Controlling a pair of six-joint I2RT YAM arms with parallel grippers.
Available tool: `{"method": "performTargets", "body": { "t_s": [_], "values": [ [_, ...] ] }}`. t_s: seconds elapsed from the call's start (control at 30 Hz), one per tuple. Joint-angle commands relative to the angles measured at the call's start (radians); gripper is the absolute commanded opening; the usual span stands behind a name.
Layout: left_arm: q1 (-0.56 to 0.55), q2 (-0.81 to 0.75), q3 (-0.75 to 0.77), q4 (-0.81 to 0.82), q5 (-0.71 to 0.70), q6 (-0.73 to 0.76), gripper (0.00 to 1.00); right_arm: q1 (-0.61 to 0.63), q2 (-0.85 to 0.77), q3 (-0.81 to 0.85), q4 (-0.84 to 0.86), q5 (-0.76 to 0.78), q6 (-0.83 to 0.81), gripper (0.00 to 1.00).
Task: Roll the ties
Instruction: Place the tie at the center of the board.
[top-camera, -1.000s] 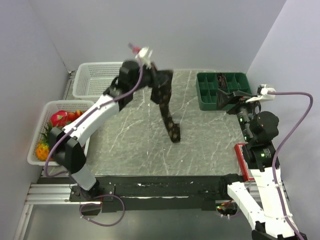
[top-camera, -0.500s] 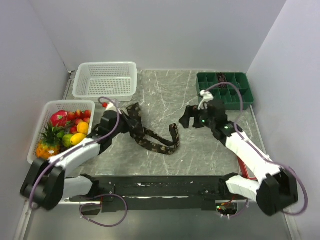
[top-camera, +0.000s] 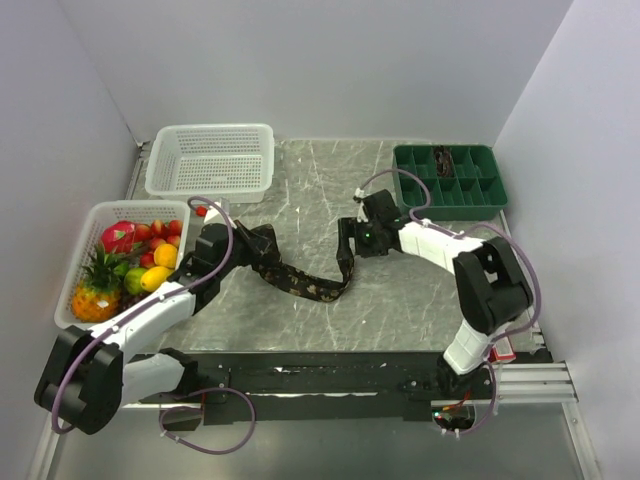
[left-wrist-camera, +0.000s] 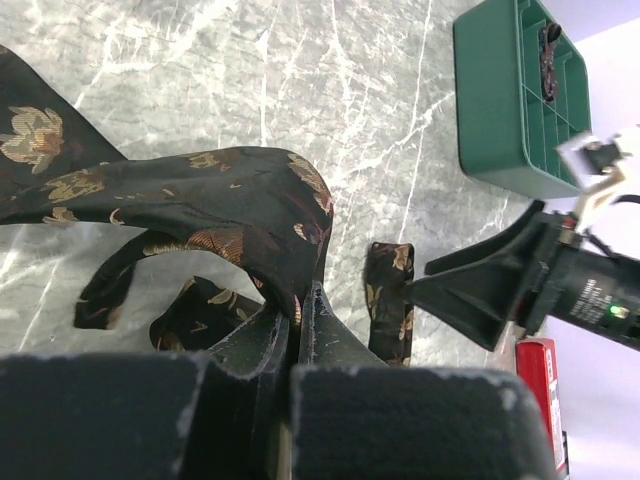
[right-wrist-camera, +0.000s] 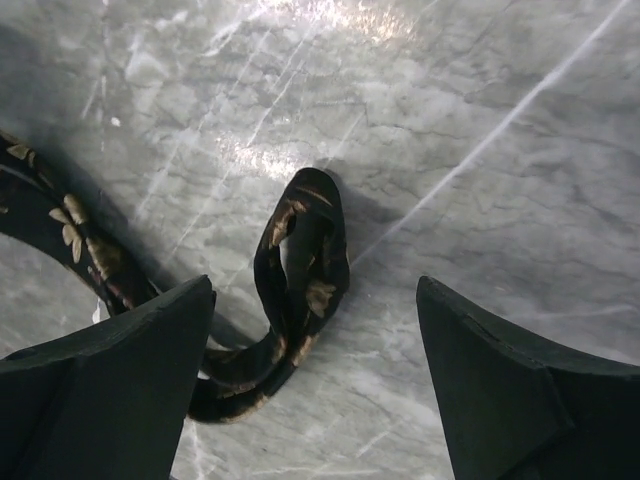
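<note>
One dark tie with a tan pattern lies in a curve on the marble table. My left gripper is shut on its wide end, which drapes over the fingers in the left wrist view; the jaws pinch the fabric. My right gripper is open and hovers over the tie's narrow end, which is folded into a small loop between its spread fingers. It touches nothing. Another rolled tie sits in a compartment of the green tray.
An empty white basket stands at the back left. A second white basket with fruit is at the left edge. A red object lies by the right arm's base. The green tray also shows in the left wrist view.
The left arm brought the hanging tie down onto the table and pulled it left. The right arm swung from the tray side over to the tie's narrow end.
</note>
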Motion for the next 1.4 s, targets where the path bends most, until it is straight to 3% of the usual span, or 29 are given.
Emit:
{"method": "performTargets", "body": {
  "t_s": [0.0,0.2,0.27,0.3,0.33,0.4,0.47,0.53,0.57,0.6,0.67,0.8,0.97,1.17,1.37],
  "values": [
    [0.002,-0.006,0.001,0.028,-0.015,0.007,0.01,0.021,0.058,0.082,-0.054,0.022,0.040,0.84],
    [0.002,-0.008,-0.013,0.031,-0.023,0.004,0.01,0.111,0.163,0.174,-0.169,0.167,0.037,0.77],
    [0.000,-0.015,-0.018,0.031,-0.031,0.007,0.01,0.127,0.219,0.216,-0.207,0.215,0.045,0.60],
    [0.000,-0.020,-0.019,0.028,-0.031,0.007,0.01,0.128,0.227,0.226,-0.221,0.221,0.048,0.34],
    [0.000,-0.029,-0.018,0.025,-0.037,0.008,0.01,0.127,0.232,0.233,-0.226,0.253,0.045,0.23],
    [0.000,-0.053,-0.027,0.011,-0.053,0.011,0.01,0.121,0.198,0.240,-0.225,0.290,0.035,0.05],
    [-0.001,-0.075,-0.038,0.005,-0.066,0.019,0.04,0.107,0.133,0.269,-0.226,0.312,0.014,0.00],
    [-0.003,-0.121,-0.064,0.006,-0.069,0.031,0.22,0.081,0.071,0.326,-0.234,0.320,-0.001,0.00],
    [-0.004,-0.138,-0.077,0.012,-0.069,0.043,0.43,0.076,-0.001,0.347,-0.235,0.342,-0.018,0.00],
    [-0.006,-0.174,-0.099,0.012,-0.075,0.043,0.76,0.064,-0.039,0.374,-0.234,0.353,-0.032,0.00],
    [-0.012,-0.211,-0.119,0.005,-0.116,0.045,0.95,0.059,-0.146,0.456,-0.228,0.399,-0.069,0.00],
    [-0.013,-0.354,-0.180,0.022,-0.149,0.053,0.96,0.056,-0.326,0.547,-0.139,0.403,-0.161,0.00],
    [-0.015,-0.396,-0.160,0.043,-0.123,0.065,0.96,0.056,-0.602,0.434,0.117,0.246,-0.250,0.00],
    [-0.016,-0.290,-0.101,0.112,-0.061,0.074,0.96,0.055,-0.667,0.449,0.190,0.127,-0.310,0.00],
    [-0.016,-0.046,0.008,0.215,0.098,0.079,0.96,0.056,-0.618,0.539,0.185,-0.002,-0.325,0.00]
  ]
}}
